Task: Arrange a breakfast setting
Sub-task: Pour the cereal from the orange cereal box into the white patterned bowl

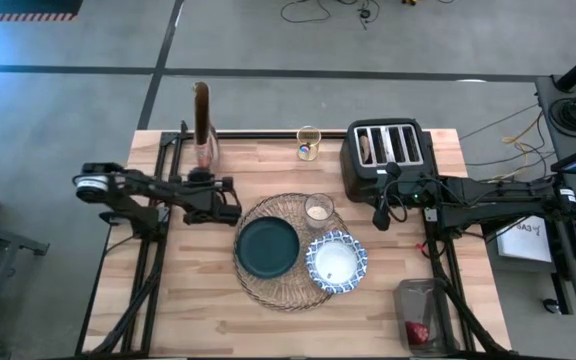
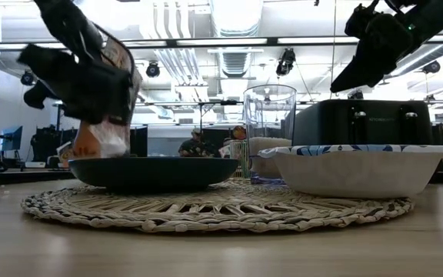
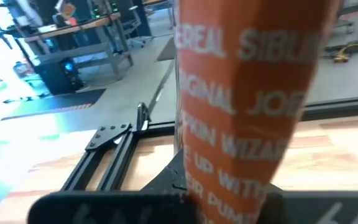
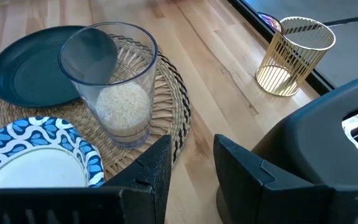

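Observation:
The woven placemat (image 1: 286, 285) lies at the table's middle. On it rest the dark teal plate (image 1: 267, 247), the blue-and-white bowl (image 1: 335, 262) and the clear glass (image 1: 318, 209), which holds white grains (image 4: 124, 106). A dark-red fruit (image 1: 418, 332) lies in a clear tub at the near right. My left gripper (image 1: 206, 178) is at the far left, shut on the tall orange-brown cereal bag (image 1: 202, 125). My right gripper (image 4: 194, 163) is open and empty, raised between the glass and the black toaster (image 1: 386, 155). Something tan shows in the toaster's left slot (image 1: 368, 148). My left gripper holds the cereal bag from the table's near side, fingers about level. The bag's printed side (image 3: 241, 155) rises from between the fingers. It stands nearly upright, a little tilted (image 2: 106, 92). The exact place of contact is hidden by the gripper, and I cannot tell whether the bag's bottom touches the table.
A gold wire cup (image 1: 309, 143) stands at the far edge, between the bag and the toaster. The clear tub (image 1: 423, 310) stands at the near right corner. Bare wood lies left of and in front of the placemat.

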### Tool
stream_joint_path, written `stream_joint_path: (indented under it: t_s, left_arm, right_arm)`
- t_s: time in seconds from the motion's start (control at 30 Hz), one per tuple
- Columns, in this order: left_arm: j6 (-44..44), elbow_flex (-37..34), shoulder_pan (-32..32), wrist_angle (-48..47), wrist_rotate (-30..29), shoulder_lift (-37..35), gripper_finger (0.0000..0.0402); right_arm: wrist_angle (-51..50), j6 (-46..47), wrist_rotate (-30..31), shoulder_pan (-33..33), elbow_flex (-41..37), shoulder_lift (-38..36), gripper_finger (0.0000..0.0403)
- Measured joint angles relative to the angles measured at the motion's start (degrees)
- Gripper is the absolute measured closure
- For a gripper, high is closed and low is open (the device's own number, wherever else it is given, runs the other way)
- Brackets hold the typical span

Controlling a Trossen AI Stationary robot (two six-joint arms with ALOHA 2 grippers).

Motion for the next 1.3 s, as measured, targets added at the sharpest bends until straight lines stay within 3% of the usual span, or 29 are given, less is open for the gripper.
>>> stream_joint_path:
  t_s: [0.37, 0.53, 0.7, 0.9, 1.07, 1.3]
  left_arm:
    - [19.9, 1.2, -7.4, -1.6, 3.2, -16.4, 0.0401]
    - [37.1, 6.1, -10.5, -2.3, 9.4, -22.9, 0.0401]
    - [52.1, 14.8, -11.1, -5.0, 21.3, -25.5, 0.0402]
    - [57.6, 26.0, -11.2, -13.3, 28.7, -24.1, 0.0402]
    - [57.7, 34.0, -11.8, -18.4, 37.0, -20.8, 0.0401]
    - [54.6, 42.3, -15.9, -24.3, 42.2, -15.7, 0.0401]
  right_arm:
    - [0.0, 0.0, 0.0, 0.0, 0.0, 0.0, 0.0291]
    - [0.0, 0.0, 0.0, 0.0, 0.0, 0.0, 0.0291]
    - [0.0, 0.0, 0.0, 0.0, 0.0, 0.0, 0.0291]
    - [0.0, 0.0, 0.0, 0.0, 0.0, 0.0, 0.0291]
    - [0.0, 0.0, 0.0, 0.0, 0.0, 0.0, 0.0291]
    - [0.0, 0.0, 0.0, 0.0, 0.0, 0.0, 0.0291]
